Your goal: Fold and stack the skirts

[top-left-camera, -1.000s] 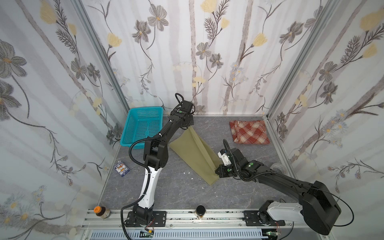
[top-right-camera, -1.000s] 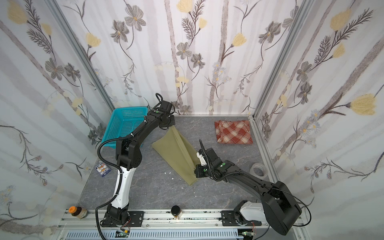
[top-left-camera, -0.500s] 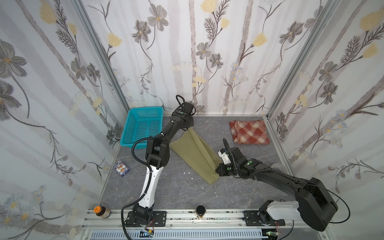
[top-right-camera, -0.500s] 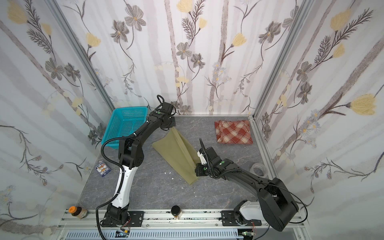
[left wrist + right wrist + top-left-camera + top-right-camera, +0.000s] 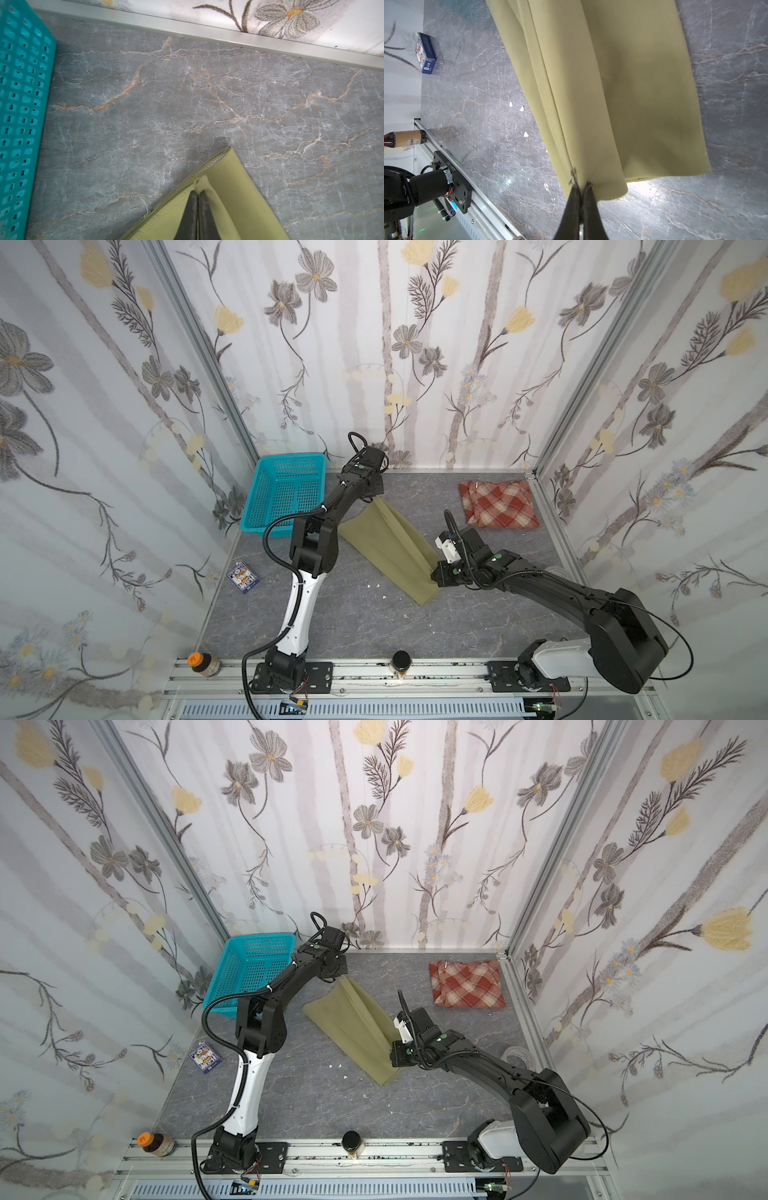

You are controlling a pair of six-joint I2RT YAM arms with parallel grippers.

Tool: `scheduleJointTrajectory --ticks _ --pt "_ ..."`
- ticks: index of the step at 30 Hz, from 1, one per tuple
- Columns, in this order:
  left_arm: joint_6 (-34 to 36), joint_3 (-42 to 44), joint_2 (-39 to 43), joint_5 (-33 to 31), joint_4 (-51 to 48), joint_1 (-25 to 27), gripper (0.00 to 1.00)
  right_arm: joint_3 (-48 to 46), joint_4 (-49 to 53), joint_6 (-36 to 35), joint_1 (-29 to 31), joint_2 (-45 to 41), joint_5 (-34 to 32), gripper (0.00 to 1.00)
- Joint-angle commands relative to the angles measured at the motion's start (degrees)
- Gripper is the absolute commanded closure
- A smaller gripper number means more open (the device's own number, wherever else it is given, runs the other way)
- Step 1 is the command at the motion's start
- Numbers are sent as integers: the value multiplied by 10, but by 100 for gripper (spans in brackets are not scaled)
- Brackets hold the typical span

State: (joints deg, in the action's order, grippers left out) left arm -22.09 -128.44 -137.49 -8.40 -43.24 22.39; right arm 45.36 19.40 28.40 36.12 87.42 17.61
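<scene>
Currently left gripper [image 5: 197,194] pinches the olive skirt [image 5: 384,541] corner near the basket [image 5: 286,459]; right gripper [image 5: 581,187] pinches its opposite end. Plaid skirt [image 5: 498,506] lies folded, well apart.

The olive skirt [image 5: 239,187] runs off the left wrist view's edge, as does the turquoise basket [image 5: 20,104].

White wall panels [image 5: 457,344] printed with grey and yellow flowers, joined by silver metal corner posts [image 5: 200,348], enclose a grey marble-patterned tabletop [image 5: 374,622]; a silver aluminium rail [image 5: 449,668] runs along its front.
</scene>
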Motion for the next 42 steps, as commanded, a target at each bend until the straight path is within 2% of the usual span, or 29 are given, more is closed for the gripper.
scheduleJointTrajectory --ticks 1,13,15,16,17,18,21,28,37,42 --pt "-7 2 4 -29 16 -4 100 8 19 -12 -2 8 2 100" --pt "-9 0 -17 -26 17 -5 100 26 19 -22 -11 36 -6 100" --pt "-9 -5 -22 -25 17 -7 100 32 16 -26 -13 55 -8 96" --pt "-11 -7 -25 -22 16 -7 89 34 15 -28 -13 60 -10 91" --pt "-14 -8 -28 -21 15 -8 62 39 14 -30 -14 66 -13 77" --pt "-18 -9 -30 -21 16 -9 44 42 12 -32 -16 70 -18 64" --pt "-21 -11 -30 -20 17 -11 42 51 6 -38 -26 79 -29 48" --pt "-10 18 1 -18 17 -15 39 51 2 -41 -59 55 -33 45" --pt "-9 149 79 -26 18 -11 37 30 1 -36 -60 28 -64 42" --pt "-12 270 143 -39 33 -2 36 8 -20 -23 -61 12 -59 45"
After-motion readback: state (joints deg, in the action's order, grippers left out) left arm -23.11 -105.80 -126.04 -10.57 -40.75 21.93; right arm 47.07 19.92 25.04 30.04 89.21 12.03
